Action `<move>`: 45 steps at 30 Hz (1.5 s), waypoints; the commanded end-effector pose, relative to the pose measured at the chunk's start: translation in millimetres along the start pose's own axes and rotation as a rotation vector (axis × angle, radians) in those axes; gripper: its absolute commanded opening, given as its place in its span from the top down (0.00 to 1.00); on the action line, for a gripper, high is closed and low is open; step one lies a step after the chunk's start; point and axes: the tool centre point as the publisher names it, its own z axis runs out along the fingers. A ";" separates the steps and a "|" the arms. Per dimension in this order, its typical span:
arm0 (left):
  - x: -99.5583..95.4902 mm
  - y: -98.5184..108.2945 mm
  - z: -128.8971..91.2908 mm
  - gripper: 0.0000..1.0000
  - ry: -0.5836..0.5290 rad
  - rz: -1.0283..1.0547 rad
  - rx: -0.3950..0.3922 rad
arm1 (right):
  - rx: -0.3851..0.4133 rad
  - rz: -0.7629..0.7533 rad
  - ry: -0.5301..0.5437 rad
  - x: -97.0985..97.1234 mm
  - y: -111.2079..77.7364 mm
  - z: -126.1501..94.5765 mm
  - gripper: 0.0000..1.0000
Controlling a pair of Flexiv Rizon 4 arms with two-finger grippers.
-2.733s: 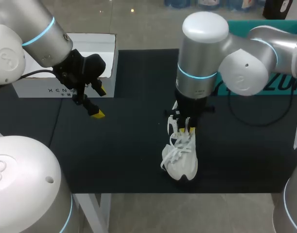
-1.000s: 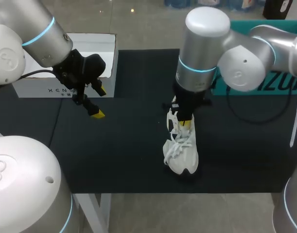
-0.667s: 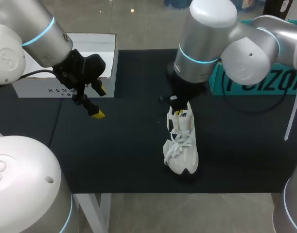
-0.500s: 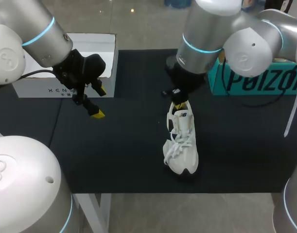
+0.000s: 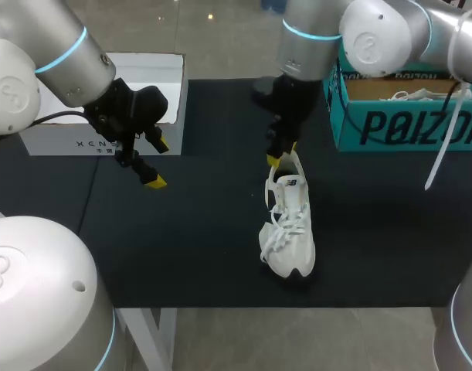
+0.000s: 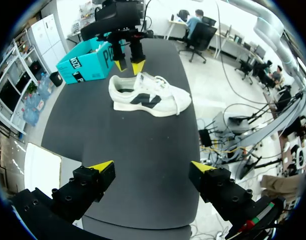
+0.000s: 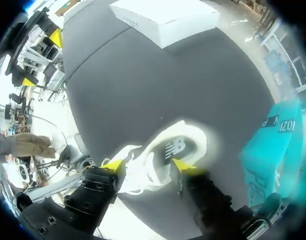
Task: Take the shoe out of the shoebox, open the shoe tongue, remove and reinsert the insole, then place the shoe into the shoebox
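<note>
Looking down on the shoe (image 5: 288,228): white upper, white laces looped loosely over the tongue, dark logo on the side, dark rubber at the toe. Stands on its sole on the black table (image 5: 181,255), lower middle of the frame, toe toward the bottom edge, heel toward the top. Noting the right gripper (image 5: 280,154) just above that heel, yellow fingers spread apart with nothing held between them. Noting the left gripper (image 5: 156,162) at centre left, well apart from the shoe, likewise spread wide and empty. Finding a teal shoebox (image 5: 405,127) at the upper right, open on top, with white laces showing inside. Finding a white box (image 5: 154,69) at the upper left, behind the left gripper.
</note>
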 end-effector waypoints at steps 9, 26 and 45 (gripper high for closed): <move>-0.4 -0.4 0.3 0.00 0.000 0.000 -0.004 | 0.145 -0.543 -0.060 -23.5 22.9 -13.2 0.00; -0.4 -0.4 0.3 0.00 0.000 0.000 -0.004 | 0.160 -0.525 -0.425 -40.4 15.8 -17.5 0.00; -0.4 -0.4 0.3 0.00 0.000 0.000 -0.004 | 0.148 -0.461 -0.345 -79.2 8.2 13.2 0.00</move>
